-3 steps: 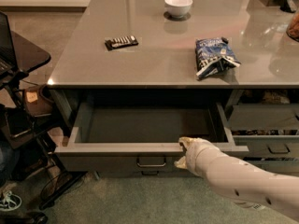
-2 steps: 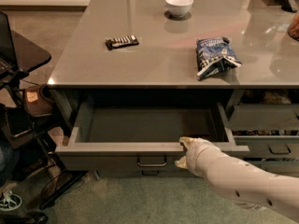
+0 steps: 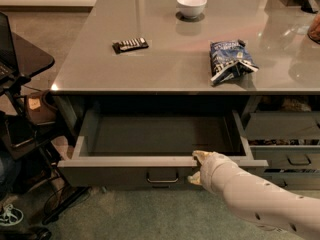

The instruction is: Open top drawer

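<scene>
The top drawer (image 3: 125, 161) is a wide dark grey drawer under the grey table top. It stands pulled far out, showing a plain empty grey inside. Its small loop handle (image 3: 162, 176) sits at the centre of the front panel. My gripper (image 3: 197, 166) is at the drawer's front edge, just right of the handle, at the end of my white arm that comes in from the lower right. The arm hides most of the fingers.
On the table top (image 3: 165, 69) lie a dark bar-shaped packet (image 3: 130, 45), a white bowl (image 3: 191, 5) and a blue snack bag (image 3: 230, 60). Narrower drawers (image 3: 290, 149) stand partly open at the right. A dark side table (image 3: 22, 59) and cables stand at the left.
</scene>
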Tool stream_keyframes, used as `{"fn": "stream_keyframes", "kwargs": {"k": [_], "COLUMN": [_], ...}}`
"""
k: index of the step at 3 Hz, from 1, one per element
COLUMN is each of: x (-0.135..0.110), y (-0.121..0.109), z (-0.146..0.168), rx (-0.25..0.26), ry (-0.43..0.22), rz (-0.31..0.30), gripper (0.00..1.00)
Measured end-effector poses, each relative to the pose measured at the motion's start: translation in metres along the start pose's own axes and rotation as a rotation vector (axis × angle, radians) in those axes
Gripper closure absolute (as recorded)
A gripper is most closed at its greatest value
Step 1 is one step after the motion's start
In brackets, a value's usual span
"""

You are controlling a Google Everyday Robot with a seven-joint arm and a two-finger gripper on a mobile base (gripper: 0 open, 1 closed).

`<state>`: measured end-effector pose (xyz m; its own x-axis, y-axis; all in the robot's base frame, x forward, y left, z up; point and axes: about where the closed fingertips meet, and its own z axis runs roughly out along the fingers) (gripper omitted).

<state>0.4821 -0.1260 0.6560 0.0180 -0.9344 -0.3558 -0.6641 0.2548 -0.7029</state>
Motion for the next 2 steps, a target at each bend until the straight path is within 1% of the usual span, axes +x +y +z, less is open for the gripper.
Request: {"fn": "stream_keyframes", "kwargs": {"k": [1, 2], "x": [0.003, 0.002], "y": [0.014, 0.030], "z": [-0.012, -0.026], "rx": [-0.007, -0.027], "ry": [-0.001, -0.005], "rz": [0.007, 0.007], "gripper": [1.00, 1.00]}}
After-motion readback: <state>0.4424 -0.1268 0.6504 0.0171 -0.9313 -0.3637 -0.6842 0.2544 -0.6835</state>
